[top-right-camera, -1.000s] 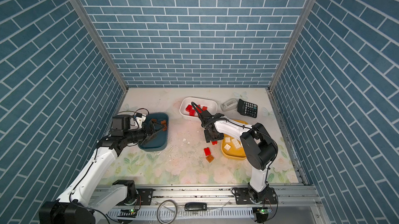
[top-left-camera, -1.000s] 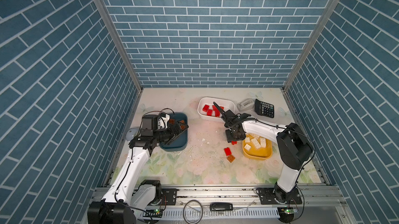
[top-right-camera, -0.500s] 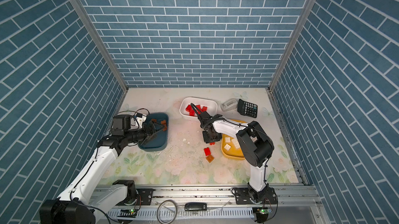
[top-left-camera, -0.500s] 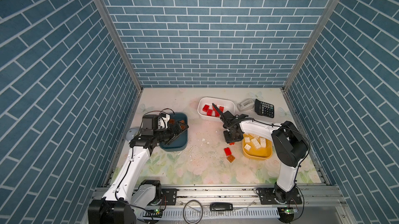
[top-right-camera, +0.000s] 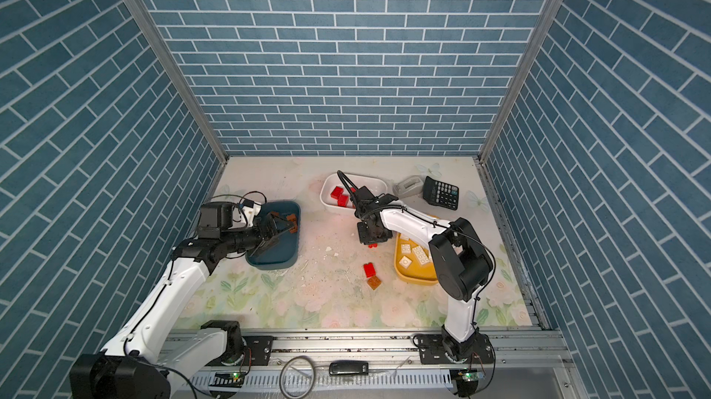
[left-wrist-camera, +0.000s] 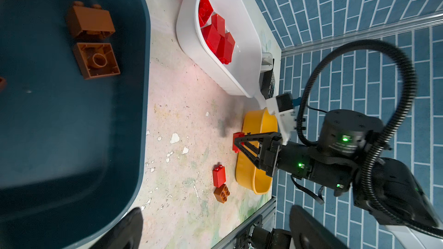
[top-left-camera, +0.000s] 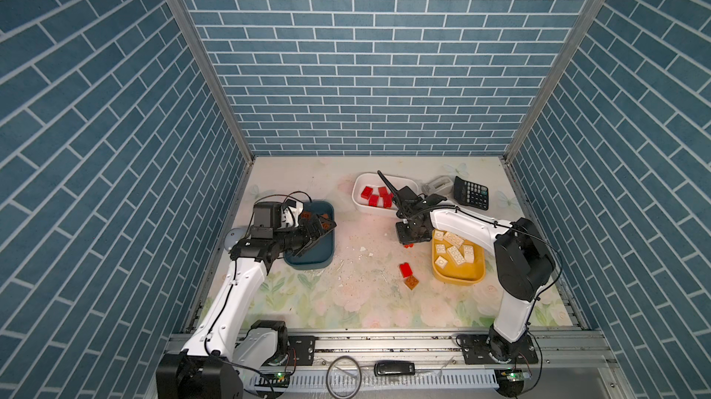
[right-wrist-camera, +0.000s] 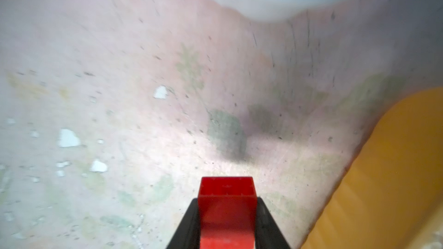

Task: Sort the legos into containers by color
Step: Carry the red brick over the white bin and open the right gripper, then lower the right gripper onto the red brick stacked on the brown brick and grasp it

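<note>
Between fingers (right-wrist-camera: 188,229), glossy red brick (right-wrist-camera: 226,211)

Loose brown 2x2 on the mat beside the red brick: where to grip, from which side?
From above: the brown brick lies studs up, turned diagonal on the mat. Pinch two opposite flat side walls, wrist rotated to match. The red brick crowds its far side, so probably pick the pair that clears it.

Laboratory robot cell. Brick-print panels (top-left-camera: 377,70) on aluminium posts (top-left-camera: 556,66) enclose a floral table (top-left-camera: 346,301). Arms (top-left-camera: 234,293) bolt to a front rail (top-left-camera: 384,341).
</note>
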Available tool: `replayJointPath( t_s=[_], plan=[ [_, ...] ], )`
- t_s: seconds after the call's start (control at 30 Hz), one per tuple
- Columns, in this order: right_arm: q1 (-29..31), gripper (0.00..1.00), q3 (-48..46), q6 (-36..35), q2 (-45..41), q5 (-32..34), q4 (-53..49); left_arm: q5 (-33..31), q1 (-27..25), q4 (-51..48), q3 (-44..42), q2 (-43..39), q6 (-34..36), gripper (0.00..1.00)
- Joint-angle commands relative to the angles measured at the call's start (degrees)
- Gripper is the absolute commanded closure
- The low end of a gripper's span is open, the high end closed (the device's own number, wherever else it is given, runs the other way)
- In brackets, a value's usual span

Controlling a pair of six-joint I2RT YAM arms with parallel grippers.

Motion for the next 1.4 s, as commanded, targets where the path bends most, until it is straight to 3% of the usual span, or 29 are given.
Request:
replayJointPath(
  t_s=[0.0,0.27,0.7,0.8,0.9,1.1,1.37],
  plan=[
    [-1.1,0.77,5.1,-1.6,-1.3,0.9,-2.7,0.4,-0.3,-0.9,1.4,0.7,1.3,0.03],
    [-6.0,0.76,16.7,-3.0,5.8,2.6,-1.6,0.6,-0.3,-0.7,1.8,1.1,1.4,0.03],
    [-10.9,0.75,31.8,-6.1,20.4,-0.6,-1.2,0.6,-0.3,-1.1,1.4,2.1,2.0,0.03],
    [-11.1,0.67,34.5,-6.3,24.0,-1.8,-1.4,0.6,-0.3,-1.0,1.7,2.5,2.0,0.03],
    [-11.2,0.52,36.8,-7.0,24.9,-1.7,-3.2,0.6,-0.3,-0.8,1.9,2.8,2.0,0.03],
    [-10.6,0.43,31.4,-6.2,17.6,-3.1,-3.5,0.7,-0.3,0.1,1.5,3.2,1.7,0.03],
    [-3.8,0.42,10.9,-0.3,0.6,-4.0,-2.9,1.3,-0.3,1.0,0.6,3.0,1.6,0.03]
  ],
)
